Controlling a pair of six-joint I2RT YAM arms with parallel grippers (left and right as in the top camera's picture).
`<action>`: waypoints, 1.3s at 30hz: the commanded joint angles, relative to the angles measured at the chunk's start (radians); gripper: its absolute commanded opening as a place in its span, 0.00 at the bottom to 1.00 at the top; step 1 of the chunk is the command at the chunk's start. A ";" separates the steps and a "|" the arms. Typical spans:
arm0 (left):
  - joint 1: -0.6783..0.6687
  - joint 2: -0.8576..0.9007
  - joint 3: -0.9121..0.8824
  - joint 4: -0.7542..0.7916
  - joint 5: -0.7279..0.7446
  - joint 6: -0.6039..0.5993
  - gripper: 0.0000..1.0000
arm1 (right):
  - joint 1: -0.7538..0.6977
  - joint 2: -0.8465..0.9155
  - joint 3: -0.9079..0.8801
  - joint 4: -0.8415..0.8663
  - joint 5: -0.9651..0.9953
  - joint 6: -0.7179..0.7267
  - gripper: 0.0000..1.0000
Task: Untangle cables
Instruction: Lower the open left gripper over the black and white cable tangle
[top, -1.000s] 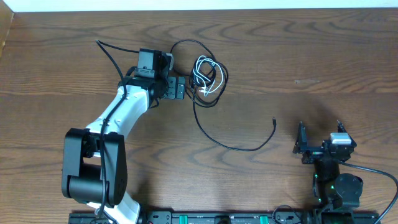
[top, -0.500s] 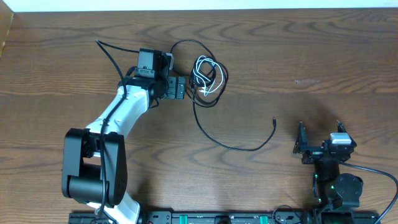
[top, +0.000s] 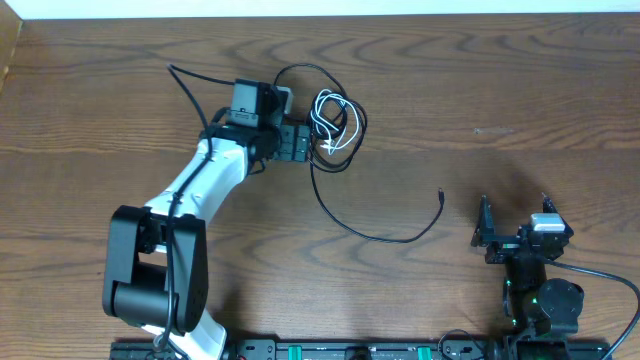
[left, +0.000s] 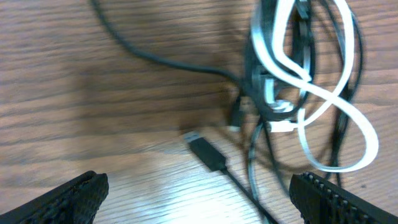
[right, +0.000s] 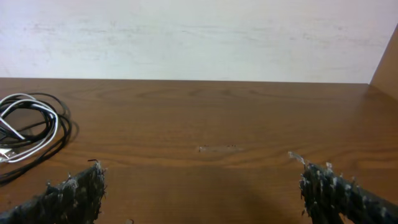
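Note:
The long black cable (top: 375, 234) loops at the back centre of the table and trails to the right, ending in a small plug (top: 441, 193). The short white cable (top: 331, 122) lies coiled inside the black loops. My left gripper (top: 303, 141) is open and empty, right beside the tangle on its left. In the left wrist view the white cable (left: 323, 102) crosses the black strands, and a black plug (left: 208, 153) lies between my fingers (left: 199, 196). My right gripper (top: 514, 228) is open and empty near the front right, just right of the black cable's plug end.
The wooden table's back edge (top: 400, 14) meets a white wall. A thicker black arm cable (top: 190, 90) runs left of the left wrist. A small pale scuff (right: 217, 148) marks the table ahead of the right gripper.
My left gripper has shifted slightly to the right, closer to the tangle. The cables and the right arm have not moved.

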 joint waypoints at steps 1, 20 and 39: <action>-0.057 0.010 0.022 0.009 0.011 0.043 0.98 | -0.007 -0.007 -0.002 -0.003 0.011 0.018 0.99; -0.092 0.010 0.014 0.010 -0.180 0.048 0.98 | -0.007 -0.007 -0.002 -0.003 0.011 0.018 0.99; -0.091 0.036 0.014 0.013 -0.232 0.048 0.98 | -0.007 -0.007 -0.002 -0.003 0.011 0.018 0.99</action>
